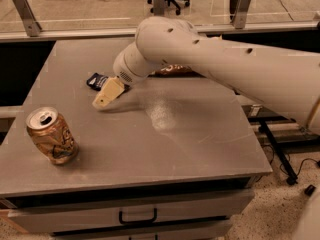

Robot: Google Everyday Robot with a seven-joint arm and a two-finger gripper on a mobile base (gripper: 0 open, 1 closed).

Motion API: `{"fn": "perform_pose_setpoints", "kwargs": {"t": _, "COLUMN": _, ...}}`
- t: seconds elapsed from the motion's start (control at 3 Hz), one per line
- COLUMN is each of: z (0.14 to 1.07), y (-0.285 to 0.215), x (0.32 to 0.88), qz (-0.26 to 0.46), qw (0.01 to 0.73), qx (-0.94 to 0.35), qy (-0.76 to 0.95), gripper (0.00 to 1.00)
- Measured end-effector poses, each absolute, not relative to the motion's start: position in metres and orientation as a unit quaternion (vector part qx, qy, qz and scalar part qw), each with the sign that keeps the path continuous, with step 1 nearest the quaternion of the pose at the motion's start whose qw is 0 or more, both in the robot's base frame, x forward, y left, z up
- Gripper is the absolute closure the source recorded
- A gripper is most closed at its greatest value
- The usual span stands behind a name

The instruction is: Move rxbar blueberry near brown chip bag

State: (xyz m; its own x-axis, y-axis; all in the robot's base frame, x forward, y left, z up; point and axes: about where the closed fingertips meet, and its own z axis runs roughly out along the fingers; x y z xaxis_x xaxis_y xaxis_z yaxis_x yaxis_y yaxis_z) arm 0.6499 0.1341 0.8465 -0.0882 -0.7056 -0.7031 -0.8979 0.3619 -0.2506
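A big white arm (pixel 225 64) reaches in from the right, over a gray table (pixel 200 134). At its end is the gripper (pixel 107 95), a tan piece that points down and to the left, with its tip low over the table top. It shows from the side as one tan shape, so I cannot tell if it is open or closed. It holds nothing that I can see. The rxbar blueberry (pixel 96 80) is a small dark blue wrapper. It lies flat on the table just behind the gripper, near the back left, and the gripper hides its middle. The brown chip bag (pixel 172 70) lies farther right, at the back of the table. The arm covers most of it, so only a brown strip shows. A tan-gold soda can (pixel 51 135) stands near the front left edge, well apart from the bar.
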Motion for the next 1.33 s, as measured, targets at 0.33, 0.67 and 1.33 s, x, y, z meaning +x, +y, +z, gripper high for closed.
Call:
{"fn": "perform_pose_setpoints", "kwargs": {"t": 0.33, "z": 0.8434, "y": 0.1325, "x": 0.6554, "qz": 0.129, "qw": 0.388, "qx": -0.546, "qy": 0.731, "gripper": 0.16}}
{"fn": "perform_pose_setpoints", "kwargs": {"t": 0.67, "z": 0.8415, "y": 0.1321, "x": 0.6566, "qz": 0.134, "qw": 0.385, "qx": -0.544, "qy": 0.733, "gripper": 0.41}}
{"fn": "perform_pose_setpoints", "kwargs": {"t": 1.33, "z": 0.8341, "y": 0.1329, "x": 0.6529, "qz": 0.139, "qw": 0.376, "qx": -0.54, "qy": 0.74, "gripper": 0.86}}
